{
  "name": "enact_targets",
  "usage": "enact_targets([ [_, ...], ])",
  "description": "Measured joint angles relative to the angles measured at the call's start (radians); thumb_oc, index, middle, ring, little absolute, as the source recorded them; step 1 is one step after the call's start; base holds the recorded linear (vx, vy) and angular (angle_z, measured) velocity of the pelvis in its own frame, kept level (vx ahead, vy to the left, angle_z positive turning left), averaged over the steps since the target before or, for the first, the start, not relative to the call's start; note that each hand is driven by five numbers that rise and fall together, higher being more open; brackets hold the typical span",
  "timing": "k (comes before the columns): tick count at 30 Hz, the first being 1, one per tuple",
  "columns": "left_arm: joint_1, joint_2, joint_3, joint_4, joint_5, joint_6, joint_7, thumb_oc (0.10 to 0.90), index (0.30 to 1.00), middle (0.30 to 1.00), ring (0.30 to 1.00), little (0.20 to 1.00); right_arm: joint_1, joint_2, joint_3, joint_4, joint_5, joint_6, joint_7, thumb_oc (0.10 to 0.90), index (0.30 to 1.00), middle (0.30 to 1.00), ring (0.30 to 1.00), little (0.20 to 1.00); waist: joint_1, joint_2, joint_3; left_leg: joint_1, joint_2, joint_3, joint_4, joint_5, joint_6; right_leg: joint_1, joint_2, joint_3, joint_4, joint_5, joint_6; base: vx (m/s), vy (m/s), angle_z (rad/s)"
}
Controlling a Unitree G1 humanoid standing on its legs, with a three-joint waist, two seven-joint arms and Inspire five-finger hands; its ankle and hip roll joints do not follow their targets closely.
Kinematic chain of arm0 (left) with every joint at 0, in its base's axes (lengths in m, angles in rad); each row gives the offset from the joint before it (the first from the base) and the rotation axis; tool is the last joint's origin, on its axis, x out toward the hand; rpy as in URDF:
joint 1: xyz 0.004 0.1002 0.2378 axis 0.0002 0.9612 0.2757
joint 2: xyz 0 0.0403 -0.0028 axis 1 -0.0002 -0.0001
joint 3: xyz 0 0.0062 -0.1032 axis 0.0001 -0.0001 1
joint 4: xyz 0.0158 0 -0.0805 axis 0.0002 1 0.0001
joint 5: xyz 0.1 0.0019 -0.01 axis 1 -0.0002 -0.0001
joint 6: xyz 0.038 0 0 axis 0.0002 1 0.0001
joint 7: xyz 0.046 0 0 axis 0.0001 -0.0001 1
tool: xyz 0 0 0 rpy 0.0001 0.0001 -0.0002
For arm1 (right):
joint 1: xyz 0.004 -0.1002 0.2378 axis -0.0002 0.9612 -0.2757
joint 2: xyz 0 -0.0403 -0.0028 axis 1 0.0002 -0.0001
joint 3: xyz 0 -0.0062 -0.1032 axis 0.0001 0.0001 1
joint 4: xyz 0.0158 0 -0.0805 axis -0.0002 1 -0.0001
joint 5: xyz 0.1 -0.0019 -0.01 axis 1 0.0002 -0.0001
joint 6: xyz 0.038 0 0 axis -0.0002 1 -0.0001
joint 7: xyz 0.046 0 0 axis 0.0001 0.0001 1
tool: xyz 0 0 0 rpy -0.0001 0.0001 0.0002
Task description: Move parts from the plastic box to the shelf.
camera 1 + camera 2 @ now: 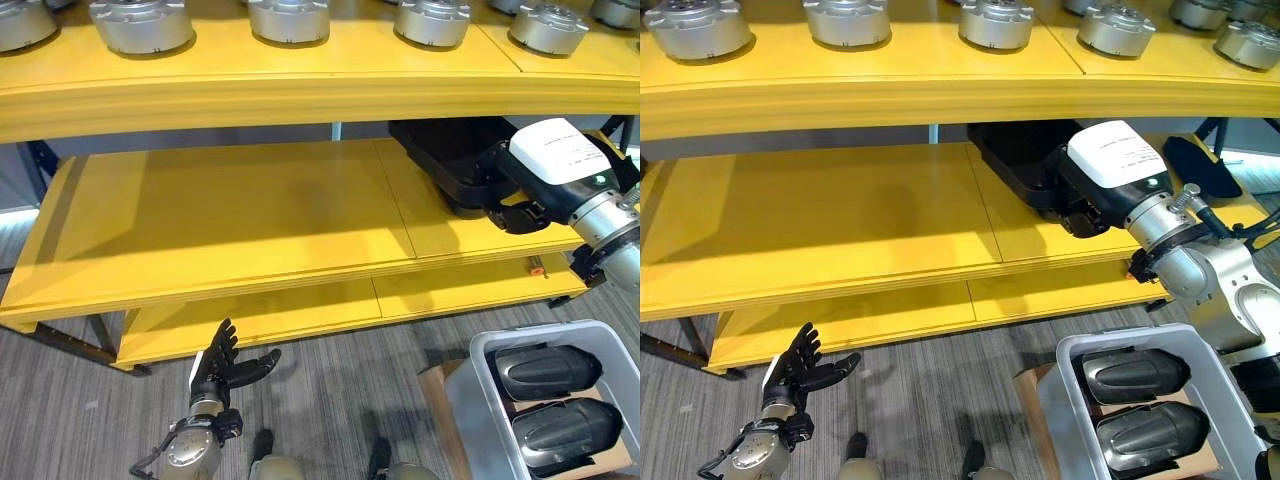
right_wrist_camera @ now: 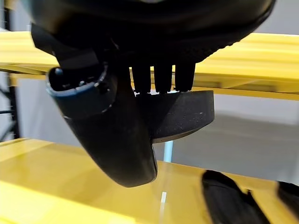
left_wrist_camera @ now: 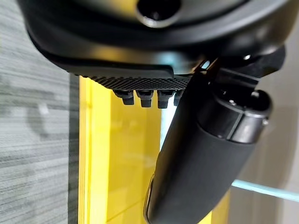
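Observation:
On the right of the middle shelf board [image 1: 220,220], my right hand [image 1: 518,195] is shut on a black moulded part [image 1: 440,160]. In the right wrist view its fingers [image 2: 163,77] reach over the top of the part [image 2: 187,112] and the thumb [image 2: 117,140] curls in front of it. The part hangs just above the board. A grey plastic box [image 1: 480,352] on the floor at lower right holds two more black parts [image 1: 545,370] [image 1: 560,432]. My left hand [image 1: 225,365] hangs low at the lower left, open, fingers straight, holding nothing.
Several round metal parts [image 1: 140,25] line the top shelf. More black parts [image 1: 1200,165] [image 2: 229,196] lie at the right end of the middle board. A lower yellow board [image 1: 300,315] sits near the floor. The box rests on a brown carton [image 1: 437,392].

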Motion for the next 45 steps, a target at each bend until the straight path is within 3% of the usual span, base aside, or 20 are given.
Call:
enact_targets([
  [1, 0.011, -0.003, 0.001, 0.002, -0.002, 0.0, 0.007, 0.9, 1.0, 1.0, 1.0, 1.0, -0.029, 0.0, 0.037, -0.006, 0.001, -0.007, -0.001, 0.4, 0.3, 0.3, 0.3, 0.3, 0.019, 0.002, -0.001, -0.01, 0.009, 0.001, -0.005, 0.024, 0.031, -0.017, 0.012, -0.013, 0.029, -0.017, -0.015, 0.0, -0.264, 0.47],
  [3, 0.002, -0.024, -0.004, 0.004, -0.037, 0.0, 0.009, 0.9, 1.0, 1.0, 1.0, 1.0, -0.101, 0.0, 0.139, -0.011, 0.003, -0.018, -0.001, 0.4, 0.3, 0.3, 0.3, 0.3, 0.073, -0.005, -0.002, -0.114, -0.003, 0.0, 0.035, 0.215, -0.026, -0.072, 0.016, -0.011, 0.084, -0.059, -0.081, 0.02, -0.272, 1.19],
  [4, -0.009, -0.029, -0.019, 0.015, -0.037, 0.002, 0.009, 0.9, 1.0, 1.0, 1.0, 1.0, -0.11, 0.001, 0.16, -0.006, 0.008, -0.008, -0.007, 0.4, 0.3, 0.3, 0.3, 0.3, 0.067, -0.006, 0.002, -0.205, -0.035, 0.077, 0.07, 0.376, 0.019, -0.064, 0.035, -0.03, 0.084, -0.063, -0.114, 0.09, -0.166, 2.42],
  [5, -0.028, -0.021, -0.05, 0.005, -0.036, 0.0, 0.005, 0.9, 1.0, 1.0, 1.0, 1.0, -0.07, 0.01, 0.144, 0.001, 0.008, 0.008, -0.006, 0.4, 0.3, 0.3, 0.3, 0.3, 0.065, -0.008, 0.005, -0.291, -0.034, 0.228, 0.146, 0.376, 0.073, -0.045, 0.021, -0.063, 0.059, -0.057, -0.143, 0.16, 0.046, 2.68],
  [6, -0.018, -0.013, -0.051, 0.005, -0.036, 0.0, -0.006, 0.9, 1.0, 1.0, 1.0, 1.0, -0.042, 0.047, 0.119, -0.014, 0.009, 0.005, -0.008, 0.4, 0.3, 0.3, 0.3, 0.3, 0.077, -0.03, 0.006, -0.333, -0.061, 0.379, 0.18, 0.173, -0.007, -0.052, 0.015, -0.071, 0.009, -0.032, -0.108, 0.23, 0.171, 2.26],
  [7, -0.015, 0.006, -0.067, 0.029, -0.035, 0.002, -0.004, 0.9, 1.0, 1.0, 1.0, 1.0, -0.038, 0.085, 0.118, -0.018, 0.008, -0.01, -0.016, 0.4, 0.3, 0.3, 0.3, 0.3, 0.079, -0.045, 0.004, -0.319, -0.161, 0.378, -0.001, 0.076, -0.047, -0.042, 0.008, -0.059, -0.094, 0.01, 0.007, 0.25, 0.18, 1.08],
  [8, -0.013, 0.004, -0.086, 0.033, -0.035, 0.004, -0.009, 0.9, 1.0, 1.0, 1.0, 1.0, -0.045, 0.117, 0.108, -0.002, 0.008, -0.014, -0.021, 0.4, 0.3, 0.3, 0.3, 0.3, 0.118, 0.007, 0.008, -0.262, -0.151, 0.297, -0.156, 0.064, -0.073, -0.077, -0.015, -0.141, 0.049, -0.049, -0.054, 0.24, 0.185, 0.45],
  [9, 0.003, 0.013, -0.084, 0.038, -0.035, 0.009, -0.004, 0.9, 1.0, 1.0, 1.0, 1.0, -0.036, 0.164, 0.112, 0.007, 0.007, -0.009, -0.02, 0.4, 0.3, 0.3, 0.3, 0.3, 0.124, 0.018, 0.008, -0.209, -0.117, 0.236, -0.156, 0.052, -0.048, -0.058, 0.033, -0.06, 0.013, -0.039, -0.108, 0.25, 0.173, -0.44],
  [10, 0.024, 0.021, -0.078, 0.038, -0.035, 0.014, 0.007, 0.9, 1.0, 1.0, 1.0, 1.0, -0.031, 0.204, 0.134, -0.006, 0.007, -0.015, -0.016, 0.4, 0.3, 0.3, 0.3, 0.3, 0.126, 0.004, 0.011, -0.111, -0.126, 0.208, -0.156, 0.021, -0.017, -0.037, 0.053, -0.024, -0.049, 0.007, -0.093, 0.23, 0.176, -0.64],
  [12, 0.008, 0.007, -0.078, 0.035, -0.032, 0.018, 0.006, 0.9, 1.0, 1.0, 1.0, 1.0, -0.03, 0.193, 0.124, -0.017, 0.007, -0.013, -0.015, 0.4, 0.3, 0.3, 0.3, 0.3, 0.114, -0.007, 0.017, 0.009, -0.166, 0.243, -0.16, 0.019, -0.002, -0.029, 0.07, 0.012, -0.122, 0.062, -0.086, 0.2, 0.161, -0.69],
  [13, -0.012, 0.013, -0.077, 0.027, -0.029, 0.018, 0.005, 0.9, 1.0, 1.0, 1.0, 1.0, -0.02, 0.189, 0.119, -0.017, 0.006, 0.008, -0.015, 0.4, 0.3, 0.3, 0.3, 0.3, 0.089, -0.027, 0.028, 0.026, -0.175, 0.246, -0.157, 0.05, 0.024, -0.03, 0.065, 0.013, -0.121, 0.068, -0.08, 0.16, 0.153, -0.4],
  [15, -0.046, 0.011, -0.068, 0.026, -0.028, 0.018, 0.006, 0.9, 1.0, 1.0, 1.0, 1.0, 0.014, 0.19, 0.097, -0.014, -0.005, 0.026, -0.015, 0.4, 0.3, 0.3, 0.3, 0.3, 0.084, -0.066, 0.029, 0.04, -0.191, 0.276, -0.158, 0.035, 0.04, -0.021, 0.049, 0.04, -0.135, 0.078, -0.066, 0.12, 0.13, -0.32],
  [17, -0.076, 0.012, -0.063, 0.02, -0.028, 0.017, 0.007, 0.9, 1.0, 1.0, 1.0, 1.0, 0.022, 0.189, 0.085, 0.002, -0.01, 0.036, -0.015, 0.4, 0.3, 0.3, 0.3, 0.3, 0.071, -0.079, 0.028, 0.057, -0.214, 0.318, -0.158, 0.018, 0.067, -0.004, 0.009, 0.005, -0.17, 0.078, -0.05, 0.09, 0.116, -0.45],
  [19, -0.082, 0.012, -0.036, 0.002, -0.028, 0.017, 0.01, 0.9, 1.0, 1.0, 1.0, 1.0, 0.023, 0.189, 0.076, -0.001, -0.01, 0.036, -0.015, 0.4, 0.3, 0.3, 0.3, 0.3, 0.071, -0.081, 0.027, 0.061, -0.23, 0.349, -0.157, 0.004, 0.084, -0.001, -0.032, -0.071, -0.174, 0.094, -0.03, 0.1, 0.134, -0.49],
  [30, -0.076, 0.011, -0.021, 0.0, -0.028, 0.017, 0.015, 0.9, 1.0, 1.0, 1.0, 1.0, 0.025, 0.194, 0.075, -0.001, -0.011, 0.036, -0.012, 0.4, 0.3, 0.3, 0.3, 0.3, 0.07, -0.077, 0.02, 0.076, -0.261, 0.368, -0.157, -0.017, 0.105, 0.008, -0.058, -0.038, -0.192, 0.139, -0.013, 0.03, 0.056, -0.05],
  [35, -0.053, 0.013, -0.021, 0.0, -0.027, 0.017, 0.02, 0.9, 1.0, 1.0, 1.0, 1.0, 0.019, 0.198, 0.088, 0.001, -0.013, 0.038, -0.011, 0.4, 0.3, 0.3, 0.3, 0.3, 0.072, -0.096, 0.008, 0.084, -0.266, 0.393, -0.157, -0.022, 0.111, 0.007, -0.059, -0.005, -0.199, 0.151, 0.004, -0.02, 0.087, -0.18],
  [39, -0.057, 0.035, -0.035, 0.004, -0.026, 0.017, 0.026, 0.9, 1.0, 1.0, 1.0, 1.0, 0.02, 0.223, 0.095, 0.003, -0.014, 0.04, -0.011, 0.4, 0.3, 0.3, 0.3, 0.3, 0.063, -0.098, 0.003, 0.075, -0.262, 0.408, -0.151, -0.035, 0.144, -0.109, -0.076, 0.009, 0.007, 0.144, 0.032, -0.05, 0.114, -0.1],
  [40, -0.086, 0.07, -0.058, 0.021, -0.017, 0.018, 0.016, 0.9, 1.0, 1.0, 1.0, 1.0, 0.02, 0.227, 0.098, 0.015, -0.014, 0.046, -0.011, 0.4, 0.3, 0.3, 0.3, 0.3, 0.028, -0.09, 0.007, 0.027, -0.241, 0.382, -0.074, -0.05, 0.155, -0.172, -0.102, 0.012, 0.139, 0.148, 0.069, 0.02, 0.007, 0.39],
  [42, -0.11, 0.087, -0.07, 0.026, -0.004, 0.017, 0.015, 0.9, 1.0, 1.0, 1.0, 1.0, 0.02, 0.212, 0.105, 0.019, -0.014, 0.045, -0.01, 0.4, 0.3, 0.3, 0.3, 0.3, 0.023, -0.075, 0.017, 0.025, -0.248, 0.357, -0.042, -0.072, 0.154, -0.203, -0.164, 0.016, 0.231, 0.099, 0.073, 0.08, -0.137, 0.47],
  [45, -0.11, 0.107, -0.054, 0.022, 0.005, 0.008, 0.016, 0.9, 1.0, 1.0, 1.0, 1.0, 0.018, 0.206, 0.101, 0.016, -0.014, 0.042, -0.01, 0.4, 0.3, 0.3, 0.3, 0.3, 0.027, -0.069, 0.02, 0.015, -0.274, 0.336, -0.007, -0.09, 0.146, -0.145, -0.322, 0.057, 0.099, 0.114, 0.102, 0.08, -0.249, 0.28],
])
